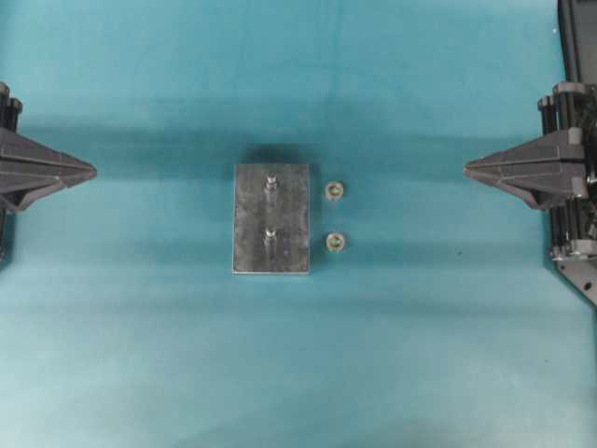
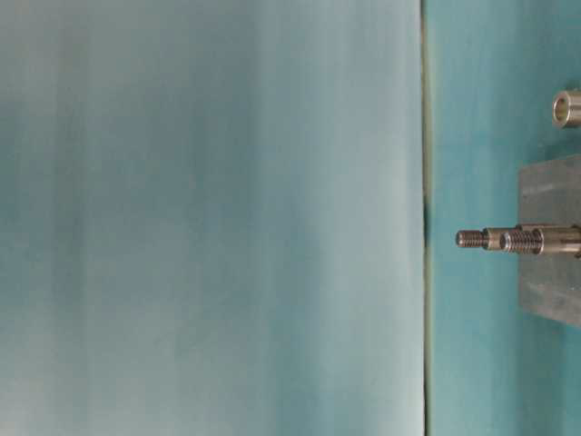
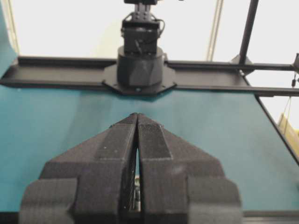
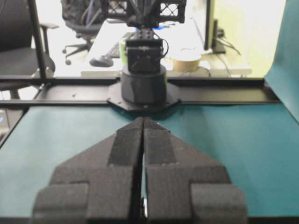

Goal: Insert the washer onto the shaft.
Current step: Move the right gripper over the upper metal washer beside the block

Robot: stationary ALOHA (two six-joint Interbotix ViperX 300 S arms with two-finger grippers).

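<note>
A grey metal block (image 1: 252, 219) lies mid-table with two upright threaded shafts, the far one (image 1: 270, 182) and the near one (image 1: 270, 235). Two small metal washers lie on the cloth just right of the block, one at the far side (image 1: 334, 191) and one nearer (image 1: 335, 243). In the table-level view the shafts (image 2: 495, 239) stick out from the block (image 2: 549, 272) and one washer (image 2: 567, 108) shows. My left gripper (image 1: 93, 171) is shut and empty at the left edge; it also shows in the left wrist view (image 3: 137, 115). My right gripper (image 1: 466, 169) is shut and empty at the right; it also shows in the right wrist view (image 4: 143, 119).
A teal cloth (image 1: 298, 373) covers the table. The opposite arm's base (image 3: 139, 65) stands at the far edge in the left wrist view, and the other base (image 4: 144, 79) in the right wrist view. A black frame piece (image 1: 578, 37) sits at the top right.
</note>
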